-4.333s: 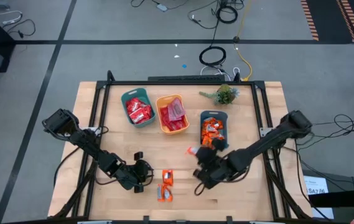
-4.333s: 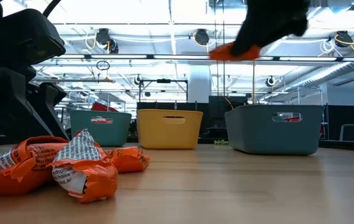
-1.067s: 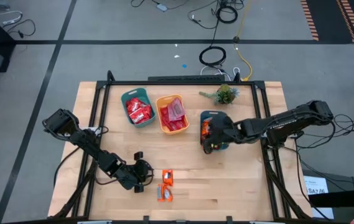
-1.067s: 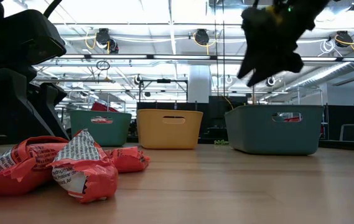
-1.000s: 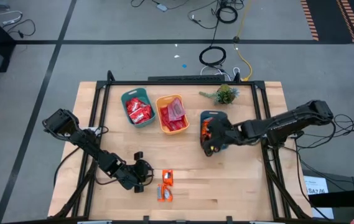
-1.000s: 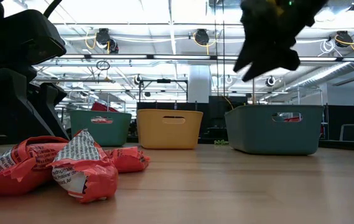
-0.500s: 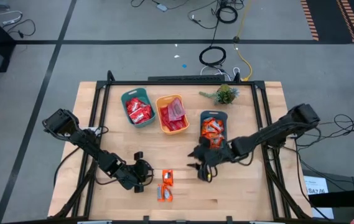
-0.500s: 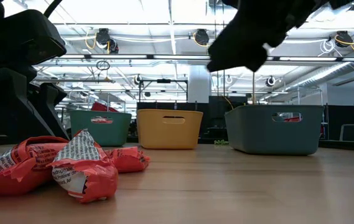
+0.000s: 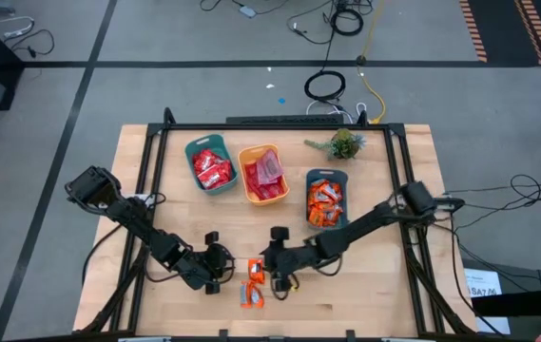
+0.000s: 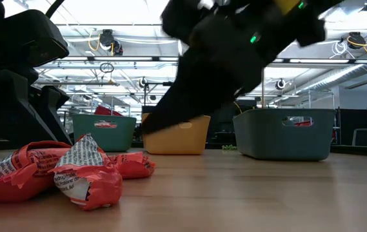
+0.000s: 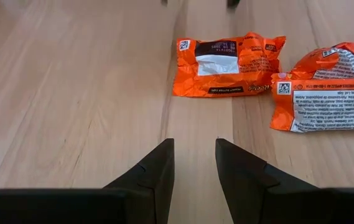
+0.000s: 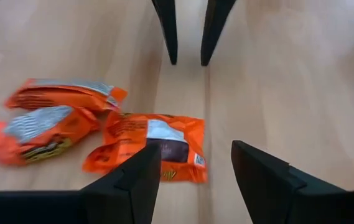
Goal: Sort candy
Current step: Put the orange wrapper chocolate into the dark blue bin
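The right tool (image 9: 276, 267) is reaching low across the bench (image 9: 375, 294) toward the orange candies (image 9: 253, 282) lying loose near the front edge, its fingers spread apart and empty, lined up over the nearest packet (image 12: 150, 154), probably so it can drop and pinch it. The left tool (image 9: 221, 264) is waiting just beside the same pile, its fingers parted a little and holding nothing, pointed at the packets. Most candy is sitting sorted already: red in the teal bin (image 9: 209, 169), red with a pale packet in the orange bin (image 9: 264, 175), orange in the grey bin (image 9: 326, 198), where these likely belong.
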Controlling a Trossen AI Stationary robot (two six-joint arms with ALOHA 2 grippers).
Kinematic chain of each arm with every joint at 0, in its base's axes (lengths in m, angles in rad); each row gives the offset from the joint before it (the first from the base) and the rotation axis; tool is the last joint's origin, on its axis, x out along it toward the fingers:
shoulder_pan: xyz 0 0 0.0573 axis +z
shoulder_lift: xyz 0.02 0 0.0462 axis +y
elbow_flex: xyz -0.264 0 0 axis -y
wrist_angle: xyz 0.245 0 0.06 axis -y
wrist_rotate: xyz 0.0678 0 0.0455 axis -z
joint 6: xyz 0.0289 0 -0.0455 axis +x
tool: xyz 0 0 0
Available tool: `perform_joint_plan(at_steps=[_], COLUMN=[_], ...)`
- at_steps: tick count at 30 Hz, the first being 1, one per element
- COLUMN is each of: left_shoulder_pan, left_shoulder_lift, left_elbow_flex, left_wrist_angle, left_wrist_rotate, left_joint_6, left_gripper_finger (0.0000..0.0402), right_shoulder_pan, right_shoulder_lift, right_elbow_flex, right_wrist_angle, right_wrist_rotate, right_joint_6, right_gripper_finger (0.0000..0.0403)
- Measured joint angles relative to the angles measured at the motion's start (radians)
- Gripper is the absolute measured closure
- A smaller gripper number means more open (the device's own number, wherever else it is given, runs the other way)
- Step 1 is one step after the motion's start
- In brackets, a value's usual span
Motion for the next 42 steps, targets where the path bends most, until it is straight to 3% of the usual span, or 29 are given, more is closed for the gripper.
perform_joint_plan(at_steps=[4, 9, 12, 17, 21, 28, 37, 42], left_shoulder_pan=[0.0, 0.0, 0.0, 0.0, 0.0, 0.0, 0.0, 0.0], left_shoulder_lift=[0.0, 0.0, 0.0, 0.0, 0.0, 0.0, 0.0, 0.0], left_elbow_flex=[0.0, 0.0, 0.0, 0.0, 0.0, 0.0, 0.0, 0.0], left_wrist_angle=[0.0, -0.001, 0.0, -0.001, -0.001, -0.001, -0.002, 0.0], left_wrist_rotate=[0.0, 0.0, 0.0, 0.0, 0.0, 0.0, 0.0, 0.0], left_joint_6=[0.0, 0.0, 0.0, 0.0, 0.0, 0.0, 0.0, 0.0], left_gripper_finger=[0.0274, 0.0274, 0.0274, 0.0274, 0.0274, 0.0274, 0.0274, 0.0274], right_shoulder_pan=[-0.019, -0.051, -0.058, -0.058, -0.057, -0.053, -0.037, -0.02], right_shoulder_lift=[0.083, 0.139, 0.161, 0.16, 0.137, 0.022, -0.221, -0.351], right_elbow_flex=[0.039, 0.045, 0.045, 0.045, 0.044, 0.034, 0.038, 0.039], right_wrist_angle=[-0.001, 0.017, 0.017, 0.013, 0.003, -0.105, -0.28, -0.486], right_wrist_rotate=[-0.007, -0.093, -0.116, -0.112, -0.117, -0.09, 0.053, 0.208], right_joint_6=[0.043, 0.129, 0.159, 0.116, 0.111, 0.092, 0.154, 0.268], right_gripper_finger=[0.0215, 0.0227, 0.0266, 0.0382, 0.0397, 0.0402, 0.0403, 0.0403])
